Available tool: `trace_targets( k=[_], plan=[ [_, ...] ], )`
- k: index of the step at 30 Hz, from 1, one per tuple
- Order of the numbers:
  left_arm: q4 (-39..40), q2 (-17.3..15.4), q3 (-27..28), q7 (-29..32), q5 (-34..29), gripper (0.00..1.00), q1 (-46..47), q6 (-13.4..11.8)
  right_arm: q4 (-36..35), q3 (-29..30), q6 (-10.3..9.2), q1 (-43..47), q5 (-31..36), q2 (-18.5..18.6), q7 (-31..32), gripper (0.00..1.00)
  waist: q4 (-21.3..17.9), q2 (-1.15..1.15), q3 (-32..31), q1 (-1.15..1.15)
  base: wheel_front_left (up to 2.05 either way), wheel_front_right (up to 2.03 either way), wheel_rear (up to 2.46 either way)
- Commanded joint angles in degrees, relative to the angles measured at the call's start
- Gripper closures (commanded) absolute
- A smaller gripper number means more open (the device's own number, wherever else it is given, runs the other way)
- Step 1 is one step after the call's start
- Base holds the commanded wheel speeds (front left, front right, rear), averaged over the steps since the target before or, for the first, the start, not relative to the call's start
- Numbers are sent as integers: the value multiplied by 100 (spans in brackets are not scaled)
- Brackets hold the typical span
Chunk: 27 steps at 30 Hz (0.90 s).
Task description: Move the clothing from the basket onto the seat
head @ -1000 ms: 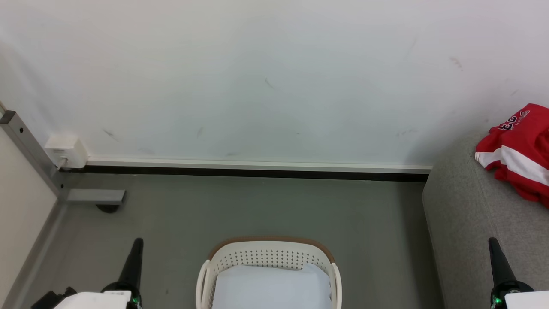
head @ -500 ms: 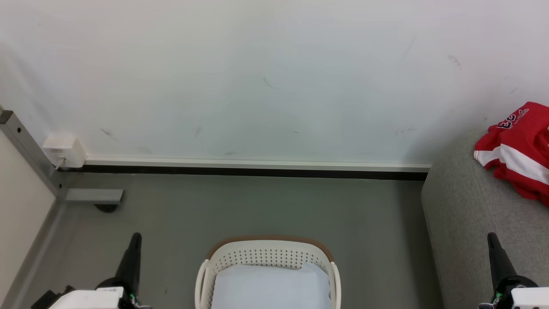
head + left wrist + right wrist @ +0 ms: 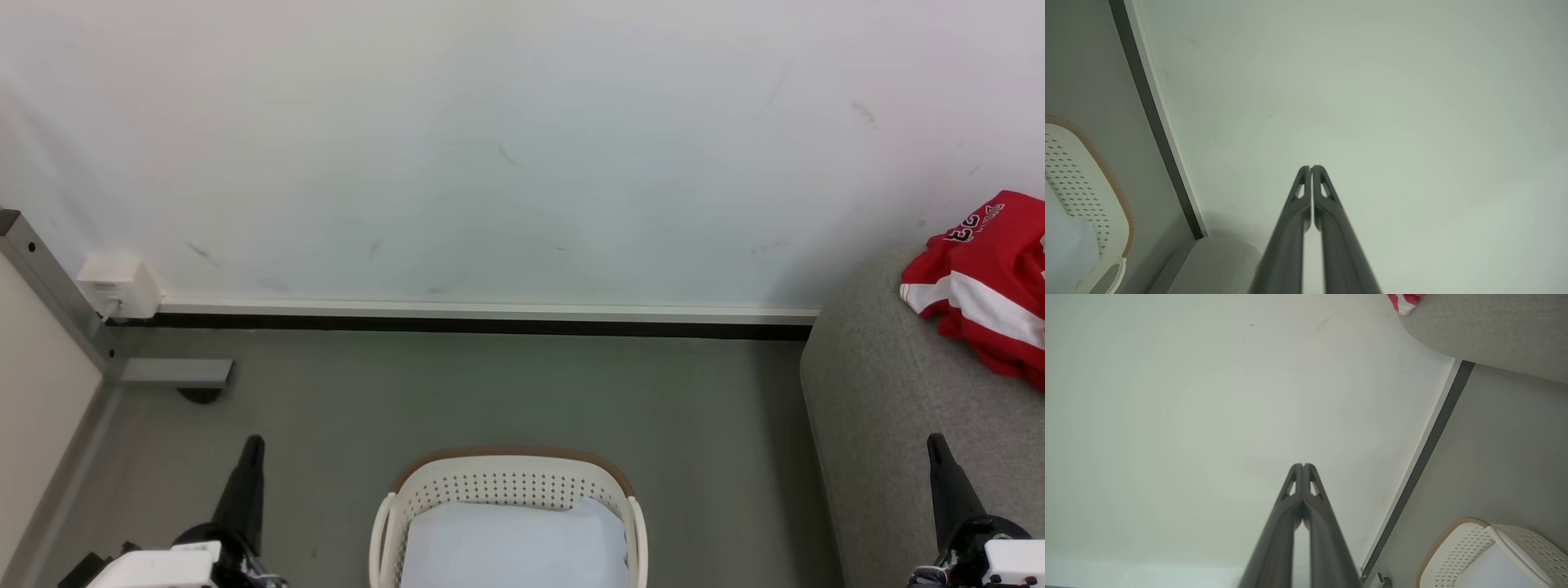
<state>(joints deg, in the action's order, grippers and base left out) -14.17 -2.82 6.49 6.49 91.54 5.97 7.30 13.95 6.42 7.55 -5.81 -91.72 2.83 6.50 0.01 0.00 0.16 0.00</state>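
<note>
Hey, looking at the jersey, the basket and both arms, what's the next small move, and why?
Probably nothing beyond parking the arms. The red jersey already lies on the sofa seat, and the basket shows a pale cloth inside. The left gripper and right gripper are both shut and empty, touching nothing.

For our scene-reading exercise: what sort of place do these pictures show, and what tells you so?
Probably a home-like room, perhaps a staged one: a grey fabric sofa seat with a red jersey lying on it, a white laundry basket on the grey floor, and a plain white wall.
</note>
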Motion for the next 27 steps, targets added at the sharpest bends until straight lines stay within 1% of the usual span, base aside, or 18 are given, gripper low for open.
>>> trace_targets(
  k=[1, 27],
  plan=[
    [20, -7, 24, 29, 120, 100, 49, 35, 18, 26, -12, -85, -83, 9, 26, 100, -1, 0, 2, 0, 0, 0, 0],
    [20, -8, 22, 28, 121, 100, 46, 35, 17, 23, -12, -82, -74, 9, 23, 100, -1, 0, 2, 0, 0, 0, 0]
  ],
)
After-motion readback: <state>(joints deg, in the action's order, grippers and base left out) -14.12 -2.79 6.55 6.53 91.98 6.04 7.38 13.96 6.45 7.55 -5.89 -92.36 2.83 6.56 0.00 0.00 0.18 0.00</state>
